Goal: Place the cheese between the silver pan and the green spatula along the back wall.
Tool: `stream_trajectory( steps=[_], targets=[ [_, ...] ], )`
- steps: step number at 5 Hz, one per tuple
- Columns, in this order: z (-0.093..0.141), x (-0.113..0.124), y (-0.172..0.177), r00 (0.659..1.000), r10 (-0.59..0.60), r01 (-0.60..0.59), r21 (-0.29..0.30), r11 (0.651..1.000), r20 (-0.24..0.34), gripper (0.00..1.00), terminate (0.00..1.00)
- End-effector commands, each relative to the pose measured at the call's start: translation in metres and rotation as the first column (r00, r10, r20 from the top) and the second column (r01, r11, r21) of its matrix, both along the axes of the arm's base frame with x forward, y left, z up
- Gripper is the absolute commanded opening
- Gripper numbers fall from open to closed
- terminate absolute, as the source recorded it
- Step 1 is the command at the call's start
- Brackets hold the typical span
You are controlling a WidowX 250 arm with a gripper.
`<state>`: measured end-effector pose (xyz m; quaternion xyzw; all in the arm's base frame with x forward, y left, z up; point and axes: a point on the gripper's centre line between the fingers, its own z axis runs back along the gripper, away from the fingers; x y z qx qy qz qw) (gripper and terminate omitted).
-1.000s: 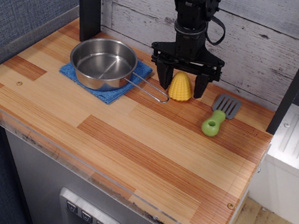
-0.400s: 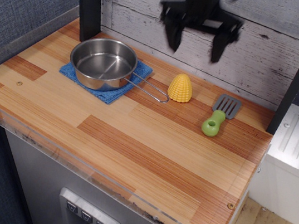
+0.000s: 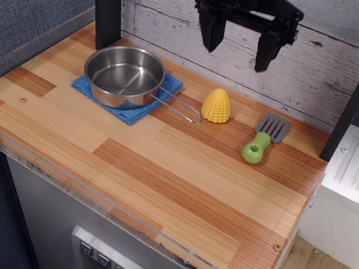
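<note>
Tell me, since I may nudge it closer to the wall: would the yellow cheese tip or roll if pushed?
The cheese stands on its wide flat base, so it would probably slide rather than roll. Its ridged surface may grip well. A high push near the narrow tip might topple it toward the wall.
</note>
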<state>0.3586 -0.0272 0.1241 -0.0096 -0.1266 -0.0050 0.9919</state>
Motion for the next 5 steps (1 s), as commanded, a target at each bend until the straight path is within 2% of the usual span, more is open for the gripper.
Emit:
stream_trajectory(
  steps=[1,2,3,4,5],
  targets=[
    [-0.006,-0.019,0.019,0.996,-0.050,0.049,-0.020,0.999,-0.074,1.00,0.00],
    [-0.002,-0.024,0.018,0.997,-0.040,0.040,0.001,0.999,-0.068,1.00,0.00],
    [0.005,-0.032,0.022,0.999,-0.001,0.001,0.001,1.000,-0.038,1.00,0.00],
    [0.005,-0.032,0.022,0.999,-0.001,0.001,0.001,1.000,-0.038,1.00,0.00],
    [0.005,-0.032,0.022,0.999,-0.001,0.001,0.001,1.000,-0.038,1.00,1.00]
  ],
)
